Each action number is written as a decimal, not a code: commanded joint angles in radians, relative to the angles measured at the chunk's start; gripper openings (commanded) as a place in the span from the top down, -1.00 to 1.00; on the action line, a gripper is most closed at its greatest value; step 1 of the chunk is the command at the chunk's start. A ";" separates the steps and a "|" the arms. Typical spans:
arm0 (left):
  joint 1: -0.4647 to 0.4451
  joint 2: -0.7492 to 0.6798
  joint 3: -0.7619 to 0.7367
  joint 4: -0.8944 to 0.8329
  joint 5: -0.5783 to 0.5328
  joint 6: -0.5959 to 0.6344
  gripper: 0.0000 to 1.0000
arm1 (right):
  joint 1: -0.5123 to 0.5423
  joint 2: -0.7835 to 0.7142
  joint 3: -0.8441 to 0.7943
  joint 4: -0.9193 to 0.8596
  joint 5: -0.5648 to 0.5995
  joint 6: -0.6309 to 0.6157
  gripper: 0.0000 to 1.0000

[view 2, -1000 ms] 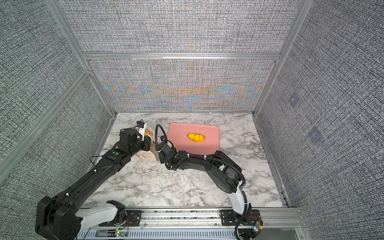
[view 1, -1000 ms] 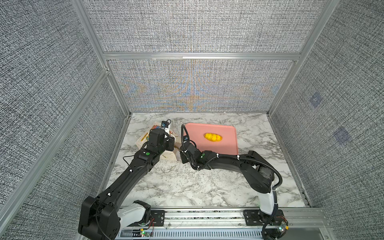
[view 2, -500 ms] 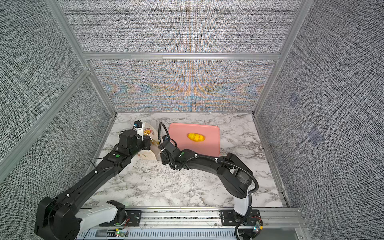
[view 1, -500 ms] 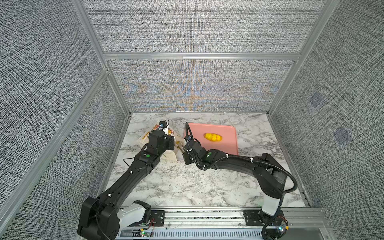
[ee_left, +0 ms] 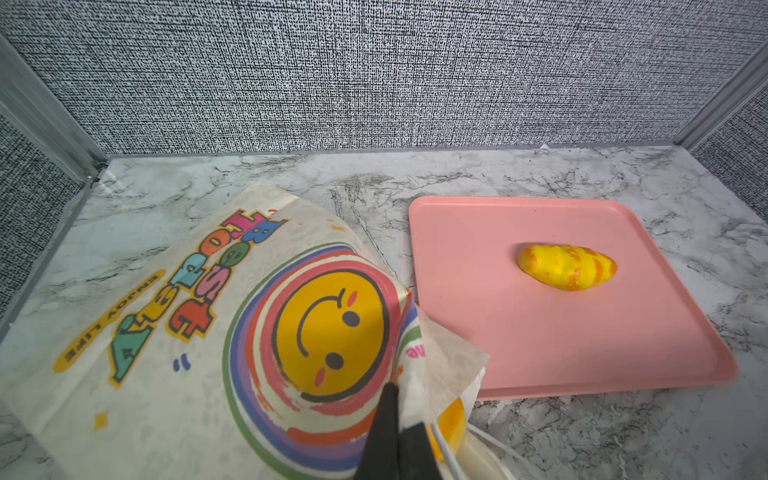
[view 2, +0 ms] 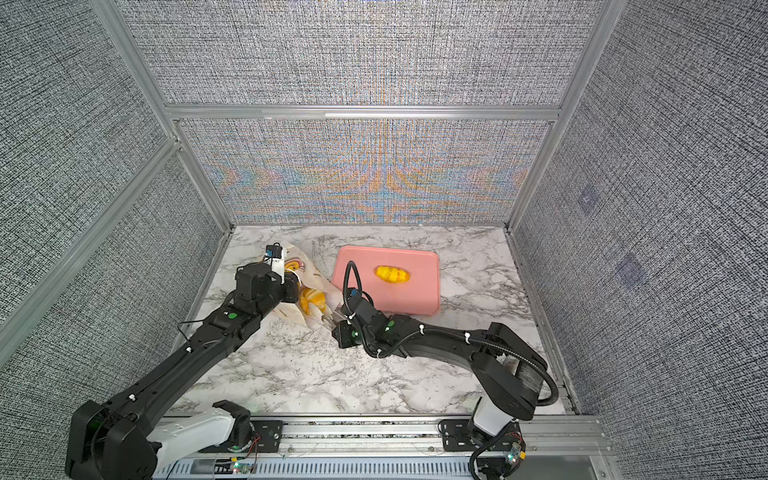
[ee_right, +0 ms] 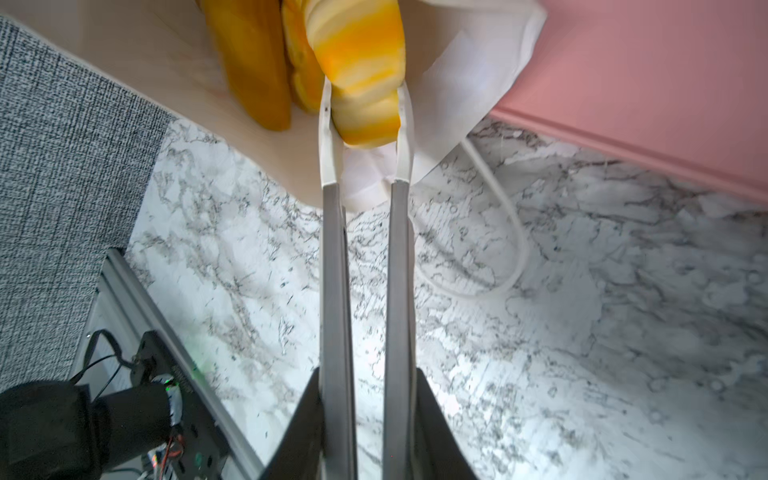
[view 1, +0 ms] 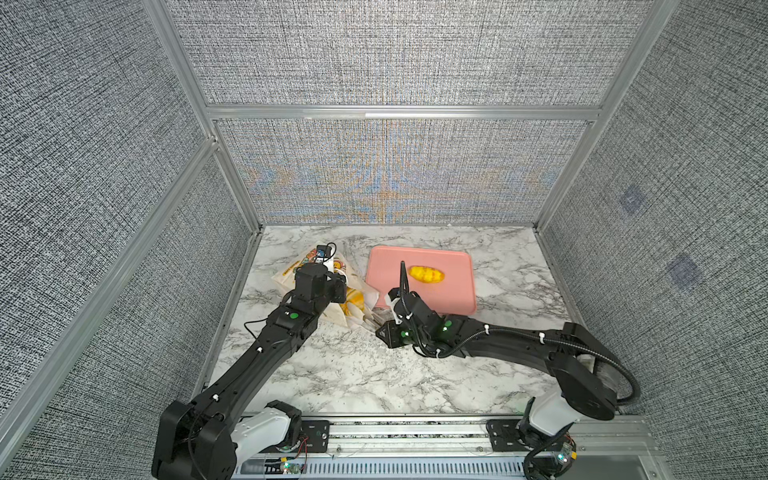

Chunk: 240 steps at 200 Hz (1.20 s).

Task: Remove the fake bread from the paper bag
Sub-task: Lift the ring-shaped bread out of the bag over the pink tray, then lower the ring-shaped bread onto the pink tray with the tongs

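Yellow fake bread (ee_right: 361,50) in low, outstretched right pincer (ee_right: 365,85) at paper bag (ee_left: 166,332) mouth

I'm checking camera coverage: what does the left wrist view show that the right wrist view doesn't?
Only left wrist: the smiley print on the paper bag, the pastry on the pink tray, the left tool pinching the bag's edge. Only right wrist: the right tool closed on a striped pastry at the bag's mouth, a brown loaf beside it. Both: the bag, the tray, the marble table.
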 commanded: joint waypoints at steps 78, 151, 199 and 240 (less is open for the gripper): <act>0.001 -0.007 0.048 -0.033 -0.013 0.001 1.00 | -0.047 -0.353 -0.176 -0.131 -0.042 0.093 1.00; 0.001 0.001 0.049 -0.038 -0.016 0.000 1.00 | -0.303 -0.734 -0.230 -0.414 -0.117 0.081 1.00; 0.001 -0.023 0.046 -0.048 -0.018 0.009 1.00 | -0.587 -0.725 -0.344 -0.387 -0.357 0.071 1.00; 0.001 -0.042 0.033 -0.060 -0.031 0.016 1.00 | -0.635 -0.617 -0.383 -0.252 -0.462 0.104 1.00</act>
